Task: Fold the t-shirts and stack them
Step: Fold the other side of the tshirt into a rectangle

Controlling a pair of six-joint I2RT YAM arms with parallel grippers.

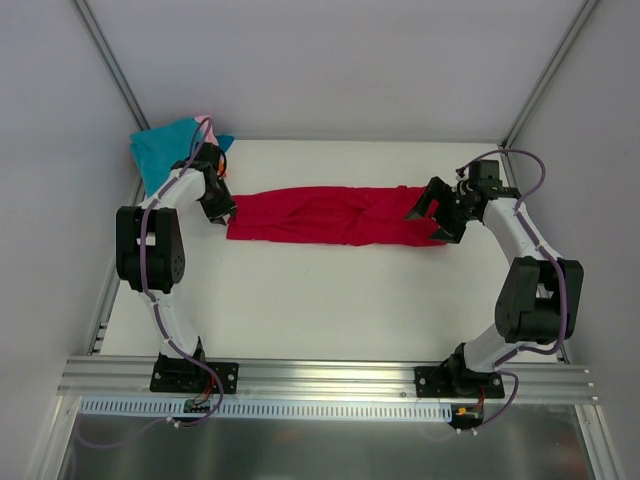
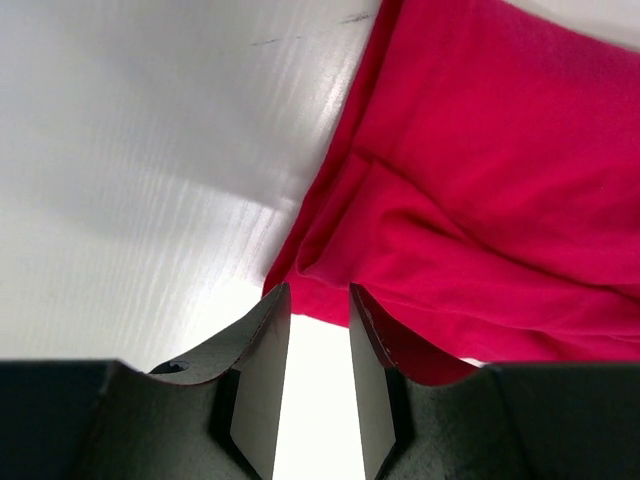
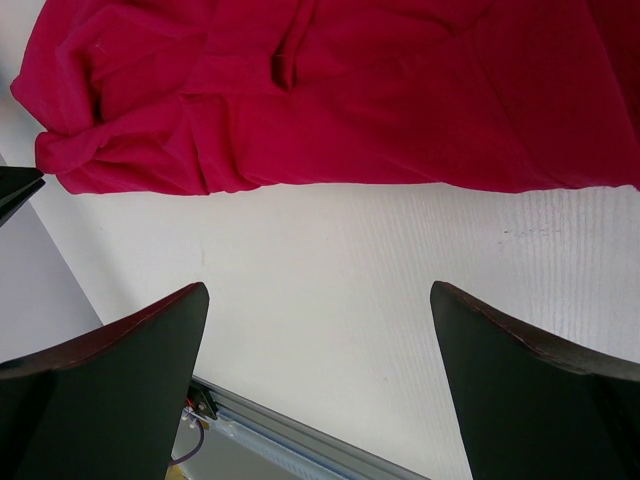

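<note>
Crosswise on the white counter point(image 1: 300, 300) lies the red t-shirt point(image 1: 335, 215), gathered into a long, narrow band that runs left to right between the two arms. Its left end sits at the left gripper point(image 1: 224, 212) and its right end at the right gripper point(image 1: 432, 214). A second heap of cloth, the teal t-shirt point(image 1: 165, 150) with a strip of pink showing at its top, is bunched in the far left corner, partly over the counter's edge and against the left wall point(image 1: 50, 150).

In the left wrist view, the left gripper point(image 2: 320, 305) has its jaws narrow, with bare counter showing in the gap between them; the red cloth's corner lies at the tip of the left finger, its edge running across the gap, and whether any fabric is pinched there cannot be told. In the right wrist view, the right gripper point(image 3: 320, 300) stands wide, with nothing between its fingers, hovering over bare counter just beside the shirt's near hem.

Open room is broadest on the near half of the counter, between the red band and the aluminium rail point(image 1: 320, 375) carrying the arm bases. Behind the shirt a narrower strip of bare counter runs to the back wall. On the right, the counter edge lies close to the right arm's elbow.

No brand, label or legible writing shows on the cloth, arms or counter.
</note>
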